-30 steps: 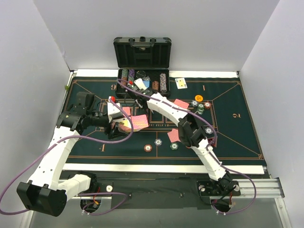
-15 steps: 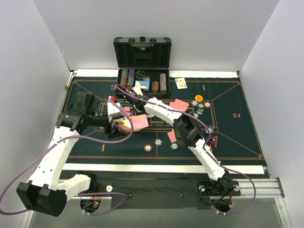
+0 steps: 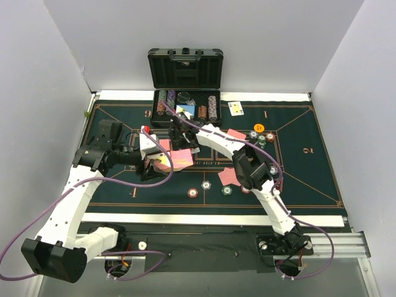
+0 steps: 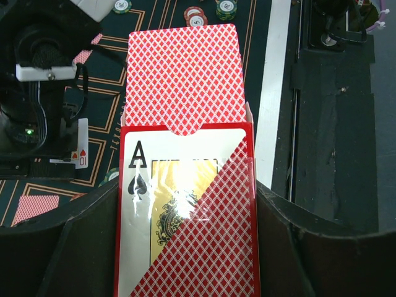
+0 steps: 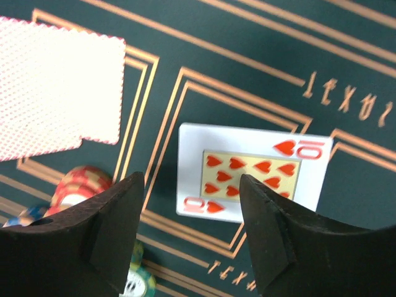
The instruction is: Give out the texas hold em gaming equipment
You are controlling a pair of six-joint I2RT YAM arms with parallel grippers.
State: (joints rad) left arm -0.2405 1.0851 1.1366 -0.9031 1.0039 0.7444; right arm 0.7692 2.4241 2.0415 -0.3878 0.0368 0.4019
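- The ten of hearts (image 5: 250, 173) lies face up and flat on the felt (image 5: 247, 74), in its left half toward the far edge, near the case (image 3: 185, 68); nothing grips it.
- The right gripper (image 5: 189, 185) hangs directly over that card, fingers apart with nothing between them; a face-down card (image 5: 55, 93) lies near the ten, and chips (image 5: 80, 185) sit close beside one finger.
- The deck (image 4: 185, 235) sits in its box, clamped on both sides by the left gripper (image 4: 187, 192) above the felt's left half; its top card (image 4: 182, 74) sticks well out of the open end, red back up.
- More red-backed cards and single chips lie about the middle and right of the felt.
- Step in hand, as I judge it: the ten is dealt, and the right arm must fetch the next card from the deck.
- To do it well: lift straight up first, so no finger drags the ten or nudges the chips; come at the protruding end of the top card; pinch one card only, on the part clear of the box; draw along the box's length, not sideways; hold the deck level, since a tilt could let cards slide out.
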